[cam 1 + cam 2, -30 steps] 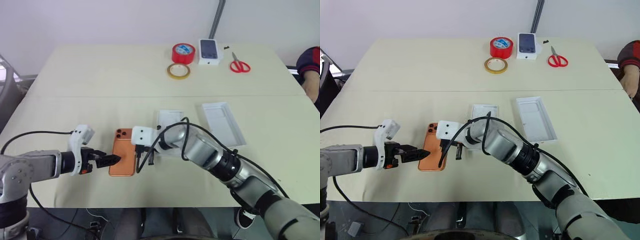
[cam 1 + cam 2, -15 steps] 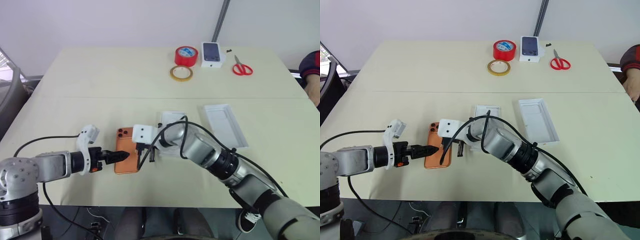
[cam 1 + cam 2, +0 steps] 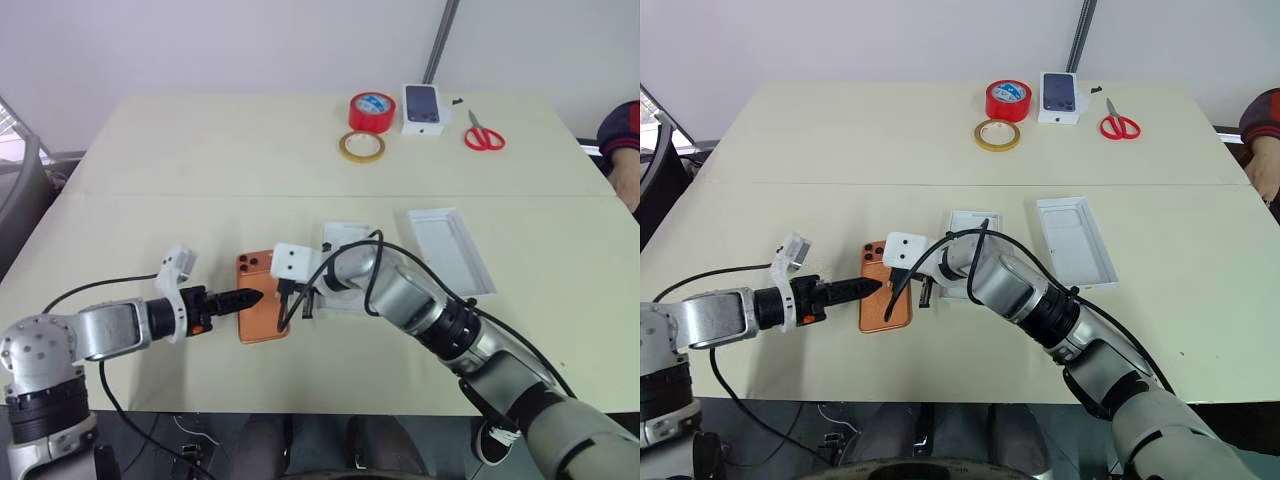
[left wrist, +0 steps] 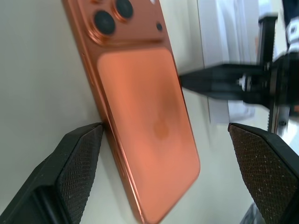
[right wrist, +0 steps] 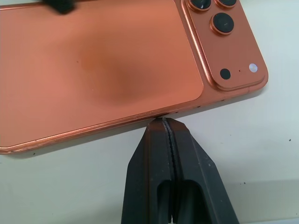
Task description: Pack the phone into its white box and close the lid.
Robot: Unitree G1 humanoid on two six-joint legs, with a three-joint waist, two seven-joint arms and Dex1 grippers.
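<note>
Left tool (image 4: 163, 154) rolled, straddling phone (image 4: 145, 116), right tool (image 5: 167, 125) closed

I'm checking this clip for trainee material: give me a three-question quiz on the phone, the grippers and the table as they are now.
1. True or false: the phone lies face down on the table, outside the white box.
2. Which gripper is shut, with its tips against the phone's long edge?
A. left gripper
B. right gripper
3. Which red things lie at the far side of the table?

Key
1. True; its camera lenses face up.
2. B; the left gripper is open, its fingers either side of the phone.
3. The red tape roll and the red-handled scissors.
</note>
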